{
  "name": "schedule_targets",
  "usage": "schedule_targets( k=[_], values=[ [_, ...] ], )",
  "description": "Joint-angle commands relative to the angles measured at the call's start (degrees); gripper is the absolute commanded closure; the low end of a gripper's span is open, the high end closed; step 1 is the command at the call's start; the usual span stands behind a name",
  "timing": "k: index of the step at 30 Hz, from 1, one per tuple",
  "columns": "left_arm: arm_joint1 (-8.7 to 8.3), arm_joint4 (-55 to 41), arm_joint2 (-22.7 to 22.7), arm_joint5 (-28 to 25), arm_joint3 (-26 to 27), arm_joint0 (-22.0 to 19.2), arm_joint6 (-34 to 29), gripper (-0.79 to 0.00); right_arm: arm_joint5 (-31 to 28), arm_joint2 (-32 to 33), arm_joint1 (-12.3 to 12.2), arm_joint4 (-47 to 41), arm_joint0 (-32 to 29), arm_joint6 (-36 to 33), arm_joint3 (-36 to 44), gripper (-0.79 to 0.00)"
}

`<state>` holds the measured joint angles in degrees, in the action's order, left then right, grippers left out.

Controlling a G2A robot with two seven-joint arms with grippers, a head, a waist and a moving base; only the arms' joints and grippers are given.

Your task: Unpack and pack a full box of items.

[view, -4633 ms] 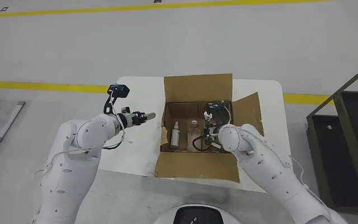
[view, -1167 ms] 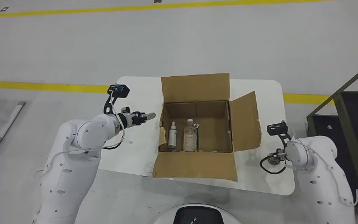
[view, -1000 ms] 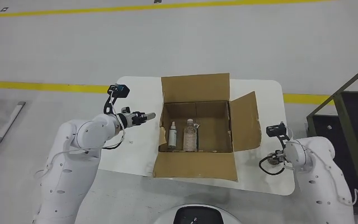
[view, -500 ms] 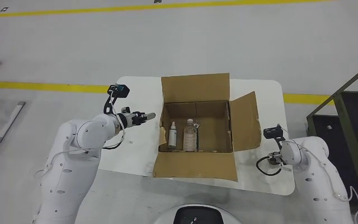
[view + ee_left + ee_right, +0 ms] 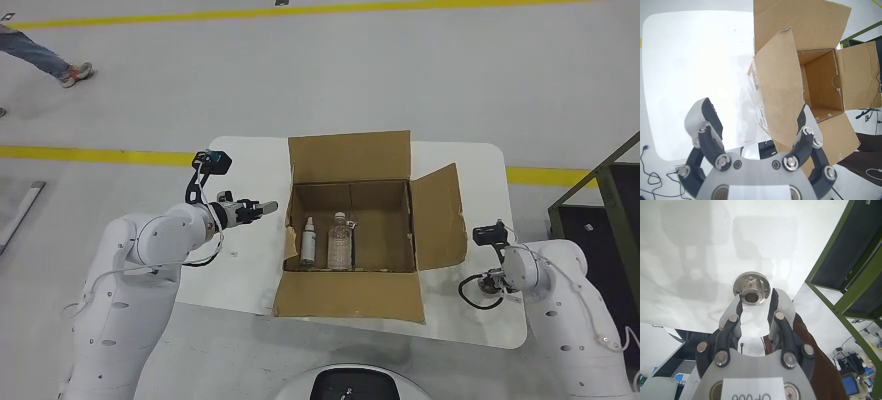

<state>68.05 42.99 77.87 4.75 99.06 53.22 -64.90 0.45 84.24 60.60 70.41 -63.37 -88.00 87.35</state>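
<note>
An open cardboard box (image 5: pixel 350 160) stands in the middle of the white table (image 5: pixel 250 170). Inside it, a small white bottle (image 5: pixel 308 243) and a clear water bottle (image 5: pixel 341 241) stand side by side. My left gripper (image 5: pixel 268 208) hangs open and empty just left of the box (image 5: pixel 780 91), its fingers (image 5: pixel 706 106) spread wide. To the right of the box, low over the table, my right gripper (image 5: pixel 757 298) is part open just above a round metal flange (image 5: pixel 751 289). Its black pads stand apart at the flange's hub.
A green metal rack (image 5: pixel 600 260) stands close to the table's right edge, also seen from the right wrist (image 5: pixel 857 262). The box's right flap (image 5: pixel 440 215) leans outward toward the right arm. Bare table lies to the left of the box and at the right front corner.
My right arm has come out of the box and moved to the table's right side, above the flange. In the last second it shifted slightly toward the box. The left arm stayed still.
</note>
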Motion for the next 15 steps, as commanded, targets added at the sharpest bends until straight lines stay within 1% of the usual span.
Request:
schedule_targets(
  k=[1, 7, 9, 10, 11, 13, 15],
  values=[
    [0.0, 0.0, 0.0, 0.0, 0.0, 0.0, 0.0, -0.785, 0.0, -0.5, 0.0, 0.0, 0.4, 0.0, -0.6, -0.326],
    [0.0, 0.0, 0.0, 0.0, 0.0, 0.0, 0.0, -0.785, -0.1, -1.4, 0.0, -0.4, 1.4, 0.0, -2.1, -0.299],
    [0.0, 0.0, 0.0, 0.0, 0.0, 0.0, 0.0, -0.785, -0.1, -1.6, 0.0, -0.5, 1.6, 0.0, -2.5, -0.243],
    [0.0, 0.0, 0.0, 0.0, 0.0, 0.0, 0.0, -0.785, -0.1, -1.7, 0.0, -0.5, 1.7, 0.0, -2.6, -0.182],
    [0.0, 0.0, 0.0, 0.0, 0.0, 0.0, 0.0, -0.785, -0.1, -1.8, 0.0, -0.5, 1.8, 0.0, -2.7, -0.163],
    [0.0, 0.0, 0.0, 0.0, 0.0, 0.0, 0.0, -0.785, -0.1, -1.8, -0.1, -0.4, 2.0, 0.0, -2.9, -0.065],
    [0.0, 0.0, 0.0, 0.0, 0.0, 0.0, 0.0, -0.785, -0.2, -1.7, -0.1, -0.4, 2.2, 0.0, -3.2, 0.0]
  ],
)
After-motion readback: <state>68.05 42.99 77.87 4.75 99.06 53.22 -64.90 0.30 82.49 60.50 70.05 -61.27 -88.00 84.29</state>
